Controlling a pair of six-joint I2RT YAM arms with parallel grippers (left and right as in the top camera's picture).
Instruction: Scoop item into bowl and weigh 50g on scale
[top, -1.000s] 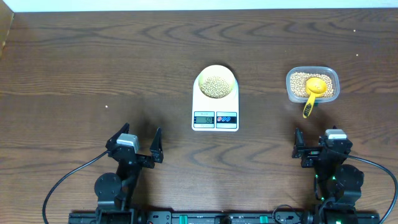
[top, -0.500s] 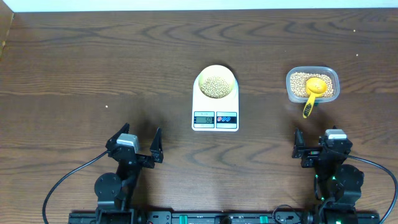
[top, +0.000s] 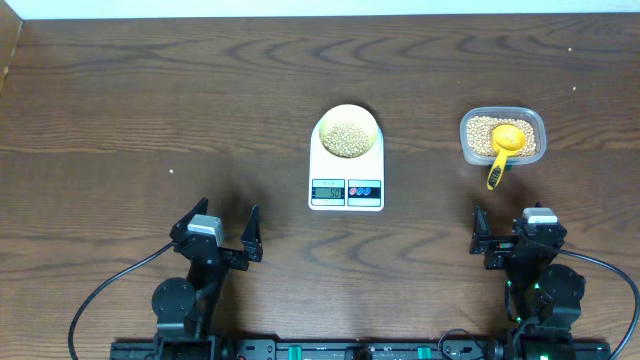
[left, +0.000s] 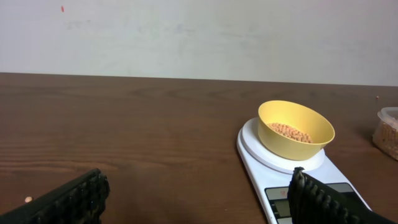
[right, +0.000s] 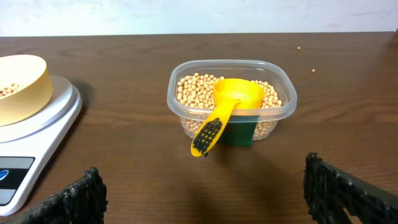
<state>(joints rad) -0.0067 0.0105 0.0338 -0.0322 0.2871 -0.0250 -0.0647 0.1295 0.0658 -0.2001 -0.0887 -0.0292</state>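
The pale-yellow bowl (top: 347, 130) stands on the white scale (top: 347, 190) at the table's middle and holds tan beans (top: 347, 138). Its display is lit. The bowl (left: 305, 121) and scale (left: 261, 158) also show in the left wrist view, and the bowl (right: 28, 81) at the left edge of the right wrist view. My left gripper (top: 218, 232) is open and empty near the front left. My right gripper (top: 508, 232) is open and empty near the front right, well short of the bean tub.
A clear plastic tub (top: 535, 125) of beans stands at the right, with a yellow scoop (top: 503, 150) resting in it, handle over the near rim. It shows in the right wrist view (right: 283, 106) with the scoop (right: 227, 109). A few stray beans (right: 299, 48) lie beyond it.
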